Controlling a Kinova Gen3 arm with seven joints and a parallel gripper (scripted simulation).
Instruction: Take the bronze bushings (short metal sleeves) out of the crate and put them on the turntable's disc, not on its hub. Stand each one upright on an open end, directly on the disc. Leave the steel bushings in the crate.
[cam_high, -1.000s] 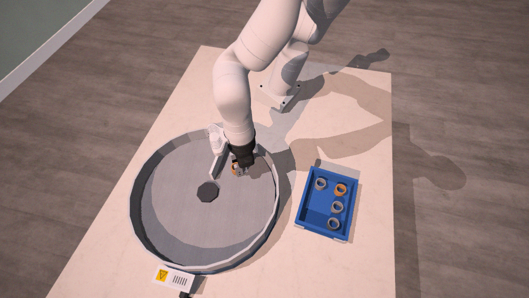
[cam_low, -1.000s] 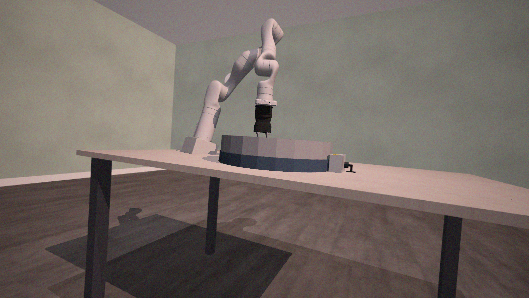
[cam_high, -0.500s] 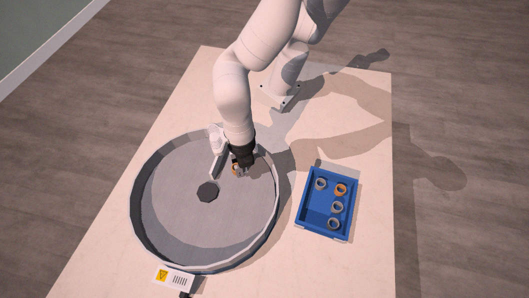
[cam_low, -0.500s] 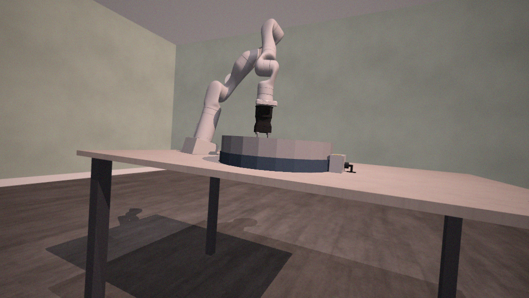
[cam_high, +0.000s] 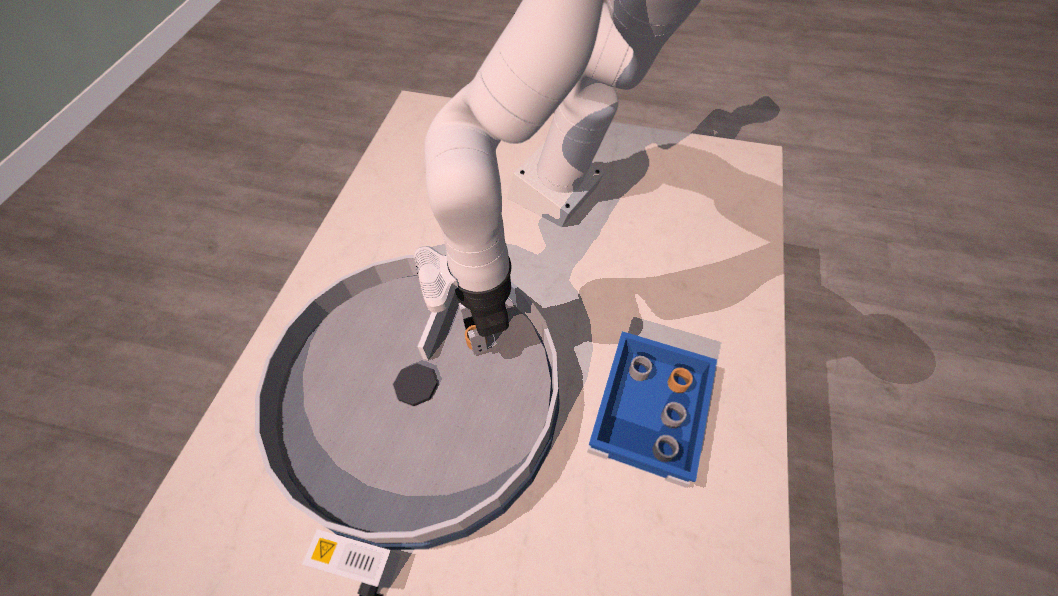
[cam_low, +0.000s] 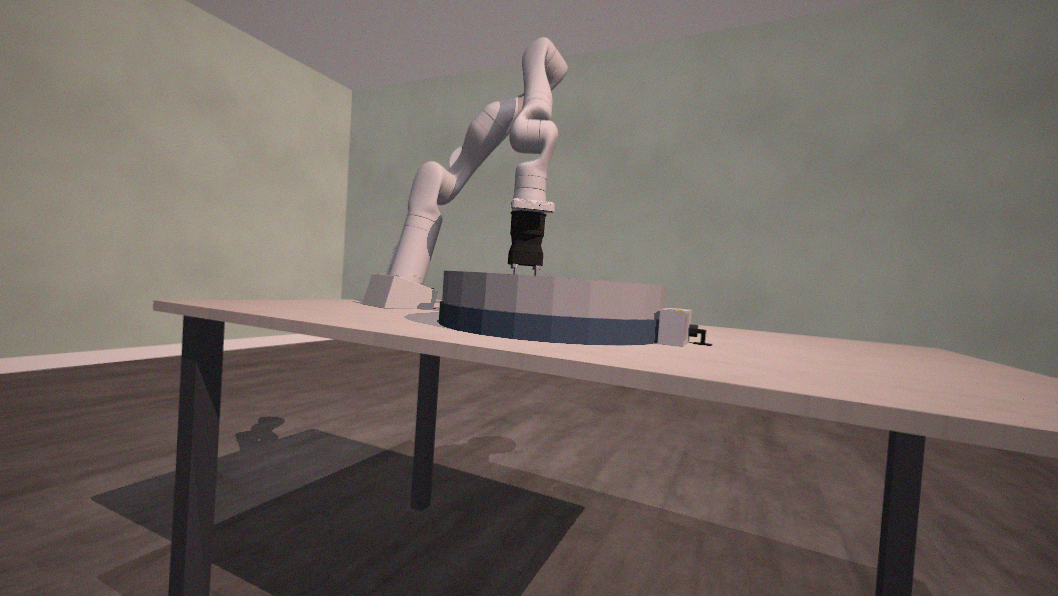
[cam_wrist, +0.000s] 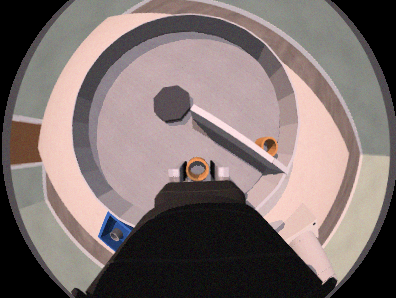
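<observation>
Looks like smooth, matt blue plastic on the crate (cam_high: 610, 392) (cam_wrist: 104, 227), near the counter's (cam_high: 666, 533) (cam_low: 814, 370) (cam_wrist: 60, 110) right edge in the top view. Shows dull grey metal on the steel bushings (cam_high: 673, 424) inside, and orangey metal on the bronze bushing (cam_high: 679, 389) there. Seems like flat, dull grey metal on the turntable's disc (cam_high: 429, 451) (cam_wrist: 135, 90), nearer the left edge. Looks like smooth white plastic on the arm (cam_high: 462, 177) (cam_low: 425, 199) (cam_wrist: 312, 255), and like matt wood on the floor (cam_high: 148, 222) (cam_low: 518, 414).
</observation>
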